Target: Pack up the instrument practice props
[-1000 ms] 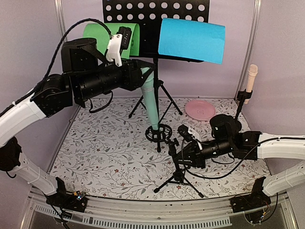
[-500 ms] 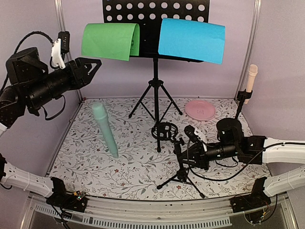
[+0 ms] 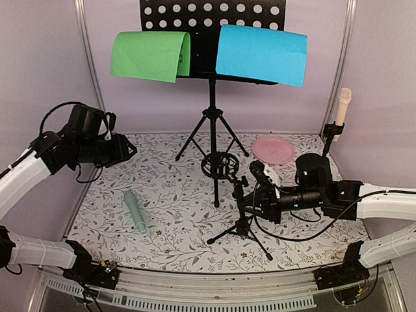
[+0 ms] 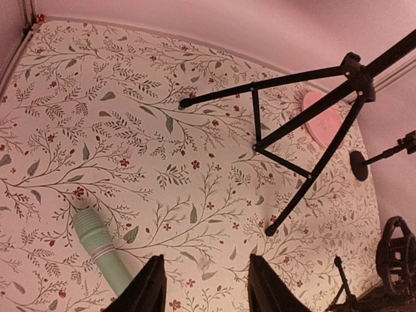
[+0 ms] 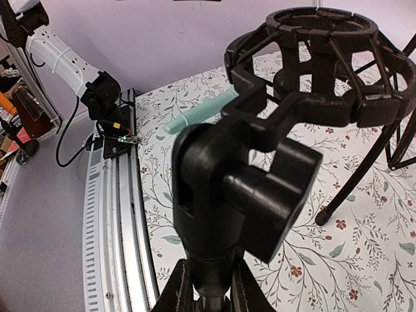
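Floral tabletop (image 3: pixel 175 195), lower centre of the top view: black mic support (image 3: pixel 242 224) pinched low on its pole by right gripper (image 5: pixel 207 286). Probably light, rigid, top-heavy; best gripped at the stem, not the cradle. Left gripper (image 4: pixel 207 289) spread, empty, near mint microphone (image 3: pixel 138 213) lying lower left.

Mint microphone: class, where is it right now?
Top view: the mint microphone lies flat on the table's left side, near the left gripper, left of the tripod legs.

In my left wrist view the mint mic (image 4: pixel 97 250) runs off at 7 o'clock behind my left claw (image 4: pixel 207 286). My right claw (image 5: pixel 207 292) is nearly all cropped at 6 o'clock, along with the legs of the support (image 5: pixel 240 188).
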Available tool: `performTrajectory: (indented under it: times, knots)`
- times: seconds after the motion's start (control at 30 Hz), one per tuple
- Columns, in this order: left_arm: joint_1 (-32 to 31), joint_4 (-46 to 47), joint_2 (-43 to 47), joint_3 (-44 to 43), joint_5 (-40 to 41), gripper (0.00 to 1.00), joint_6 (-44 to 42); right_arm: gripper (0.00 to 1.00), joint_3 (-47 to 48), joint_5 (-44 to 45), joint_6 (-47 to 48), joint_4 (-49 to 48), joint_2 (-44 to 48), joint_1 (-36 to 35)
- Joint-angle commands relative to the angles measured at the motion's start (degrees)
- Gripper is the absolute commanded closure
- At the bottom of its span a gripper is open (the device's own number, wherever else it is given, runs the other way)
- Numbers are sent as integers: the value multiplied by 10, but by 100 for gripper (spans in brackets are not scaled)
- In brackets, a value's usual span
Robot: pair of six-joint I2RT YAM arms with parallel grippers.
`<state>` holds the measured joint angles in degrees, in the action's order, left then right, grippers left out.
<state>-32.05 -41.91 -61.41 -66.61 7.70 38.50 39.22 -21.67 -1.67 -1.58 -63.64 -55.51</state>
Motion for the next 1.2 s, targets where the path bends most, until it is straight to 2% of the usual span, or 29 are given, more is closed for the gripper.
performTrajectory:
  times: [0.0, 0.17, 0.37, 0.5, 0.67, 0.77, 0.9, 1.07, 1.17]
  knots:
    - [29, 20, 4, 31, -86, 55, 13, 100, 29, 0, -3, -54, -4, -5]
    - [34, 43, 5, 66, -90, 51, 9, 100, 29, 14, -16, -52, 3, -4]
    - [35, 37, -12, 70, -79, 26, 6, 100, 22, 29, -17, -53, 12, -4]
    - [34, 15, -10, 68, -77, 13, 42, 100, 29, 22, -15, -59, 1, -4]
    - [2, 33, 18, 74, -103, 16, 51, 100, 71, 18, -13, -70, -37, -4]
    - [-62, 85, 54, 86, -81, 18, 34, 100, 107, 12, -21, -71, -70, -4]
    - [-157, 198, 96, 126, -84, 19, -3, 100, 142, -13, -39, -88, -106, -5]
    - [-264, 280, 118, 145, -16, 25, -60, 100, 198, -38, -80, -91, -146, -4]
    - [-308, 296, 99, 122, 39, 26, -82, 100, 224, -43, -105, -85, -160, -7]
